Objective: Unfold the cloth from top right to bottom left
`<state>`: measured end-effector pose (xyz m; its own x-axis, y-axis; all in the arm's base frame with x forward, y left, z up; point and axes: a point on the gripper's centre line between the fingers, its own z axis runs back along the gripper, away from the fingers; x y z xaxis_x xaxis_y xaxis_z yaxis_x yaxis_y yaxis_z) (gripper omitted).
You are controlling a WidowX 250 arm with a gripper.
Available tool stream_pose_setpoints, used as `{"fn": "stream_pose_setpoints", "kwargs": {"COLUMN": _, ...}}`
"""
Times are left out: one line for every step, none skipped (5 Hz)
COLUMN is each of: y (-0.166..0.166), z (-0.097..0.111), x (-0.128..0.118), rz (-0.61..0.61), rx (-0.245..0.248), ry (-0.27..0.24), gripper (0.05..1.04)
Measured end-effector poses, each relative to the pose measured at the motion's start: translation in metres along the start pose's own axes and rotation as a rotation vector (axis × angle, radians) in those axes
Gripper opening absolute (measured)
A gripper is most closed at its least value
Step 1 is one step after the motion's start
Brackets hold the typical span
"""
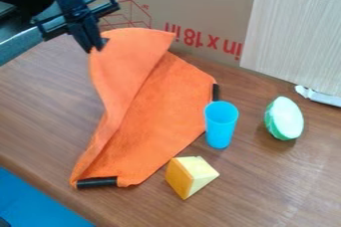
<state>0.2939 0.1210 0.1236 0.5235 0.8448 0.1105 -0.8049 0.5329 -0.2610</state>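
1. At the near left corner, note blue surface (33,203) beyond the edge of wooden tabletop (279,191).
2. Locate orange cloth (156,104) on the tabletop, running from lower left to upper centre, with a long flap along its left side. See black strip (97,182) at its near end.
3. Find yellow wedge (189,176) just beside the cloth's lower right edge.
4. Behind the wedge, see blue cup (220,125), upright at the cloth's right edge.
5. Farther right, note green-and-white half-round piece (285,118), tilted.
6. At upper left, observe gripper (92,48) narrowed and holding the cloth's raised far left corner.
7. At the back, see cardboard (206,4) and pale grained panel (289,32), both upright.
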Motion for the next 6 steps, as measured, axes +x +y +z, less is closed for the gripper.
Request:
{"fn": "stream_pose_setpoints", "kwargs": {"y": 0.023, "z": 0.009, "x": 0.013, "rz": 0.040, "rx": 0.014, "ry": -0.028, "gripper": 0.052}}
{"fn": "stream_pose_setpoints", "kwargs": {"y": 0.047, "z": 0.011, "x": 0.024, "rz": 0.069, "rx": 0.068, "ry": -0.065, "gripper": 0.052}}
{"fn": "stream_pose_setpoints", "kwargs": {"y": 0.073, "z": 0.005, "x": 0.035, "rz": 0.099, "rx": 0.136, "ry": -0.081, "gripper": 0.052}}
{"fn": "stream_pose_setpoints", "kwargs": {"y": 0.095, "z": -0.001, "x": 0.047, "rz": 0.115, "rx": 0.186, "ry": -0.082, "gripper": 0.052}}
{"fn": "stream_pose_setpoints", "kwargs": {"y": 0.108, "z": -0.008, "x": 0.051, "rz": 0.108, "rx": 0.241, "ry": -0.056, "gripper": 0.052}}
{"fn": "stream_pose_setpoints", "kwargs": {"y": 0.122, "z": -0.013, "x": 0.056, "rz": 0.120, "rx": 0.332, "ry": -0.042, "gripper": 0.052}}
